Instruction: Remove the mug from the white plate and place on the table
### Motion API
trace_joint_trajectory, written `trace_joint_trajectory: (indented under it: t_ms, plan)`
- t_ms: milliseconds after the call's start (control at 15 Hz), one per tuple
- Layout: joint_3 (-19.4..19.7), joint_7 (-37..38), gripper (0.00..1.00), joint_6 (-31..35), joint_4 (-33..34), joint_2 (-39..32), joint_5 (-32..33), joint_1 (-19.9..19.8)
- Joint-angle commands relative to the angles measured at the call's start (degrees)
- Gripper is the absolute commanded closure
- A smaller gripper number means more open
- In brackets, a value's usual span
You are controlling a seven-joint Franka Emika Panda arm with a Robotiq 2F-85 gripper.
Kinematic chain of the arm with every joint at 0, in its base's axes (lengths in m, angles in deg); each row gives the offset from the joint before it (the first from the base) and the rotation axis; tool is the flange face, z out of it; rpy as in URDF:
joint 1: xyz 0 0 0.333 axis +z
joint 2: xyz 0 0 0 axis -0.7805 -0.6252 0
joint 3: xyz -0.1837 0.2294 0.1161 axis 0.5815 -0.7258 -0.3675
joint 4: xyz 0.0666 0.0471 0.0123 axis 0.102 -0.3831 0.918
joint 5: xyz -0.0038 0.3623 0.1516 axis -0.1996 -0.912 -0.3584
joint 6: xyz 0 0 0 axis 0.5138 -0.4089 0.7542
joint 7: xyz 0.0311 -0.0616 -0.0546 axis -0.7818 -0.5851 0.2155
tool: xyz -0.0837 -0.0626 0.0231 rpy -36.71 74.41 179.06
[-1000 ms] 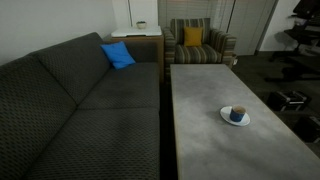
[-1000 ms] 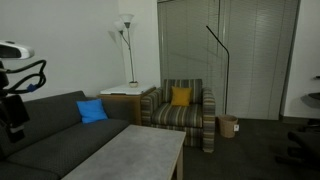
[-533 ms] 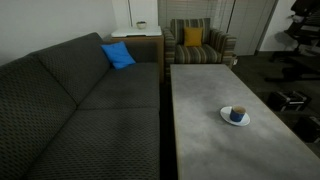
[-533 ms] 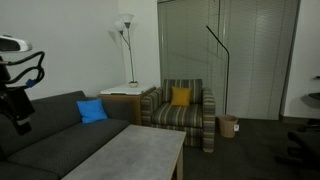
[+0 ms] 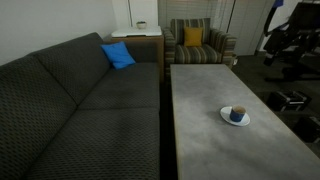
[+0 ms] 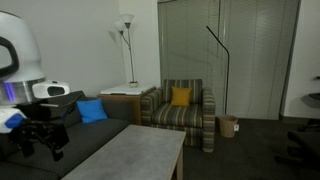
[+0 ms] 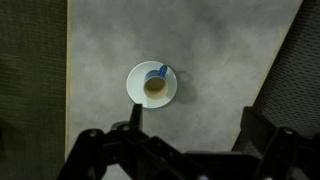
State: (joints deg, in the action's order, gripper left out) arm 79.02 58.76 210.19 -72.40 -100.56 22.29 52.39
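Wrist view, looking straight down: the mug [image 7: 155, 88] stands upright on the white plate [image 7: 133, 88], roughly centred, rim of plate showing all round it. Mug wall dark blue, handle pointing to the upper right of the view. Inside of mug reads brownish (liquid or glaze, cannot tell). Nothing else on the plate.

Plate lies flat on the table [image 7: 110, 40], on a mottled grey top. In an exterior view the mug [image 5: 237, 114] and plate [image 5: 226, 118] sit near the table's [image 5: 205, 140] long edge away from the sofa [image 5: 80, 100], about midway along it.

Gripper [image 7: 190, 135]: jaws spread wide, holding nothing. The dark fingers [image 7: 100, 150] fill the bottom of the wrist view, well above the table, and the mug shows beyond them, apart from both. In an exterior view the gripper [image 6: 42, 148] hangs over the near end of the table [image 6: 130, 155], beside the sofa; mug out of frame there.

Other container: small white cup [image 5: 141, 25] on the wooden side table [image 5: 140, 40] at the far end, contents not visible. Blue cushion [image 5: 118, 55] on the sofa. Striped armchair [image 5: 198, 45] holds a yellow cushion [image 5: 192, 37].
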Motion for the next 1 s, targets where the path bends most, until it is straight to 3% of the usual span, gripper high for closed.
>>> trace_joint_trajectory:
  t_ms: [0,133,200,533,933]
  plan:
    - [-1.21,-1.38,0.00,0.05,9.18,-10.08,-0.12,-1.56]
    - [0.13,0.89,0.00,-2.74,13.37,-14.39,0.19,-0.61]
    - [-0.22,0.58,0.00,-0.65,8.47,-9.94,0.38,-0.45]
    - [0.80,1.51,0.00,0.14,12.43,-14.76,1.03,0.55]
    - [-3.48,-1.88,0.00,0.79,21.34,-24.04,-0.97,-3.49]
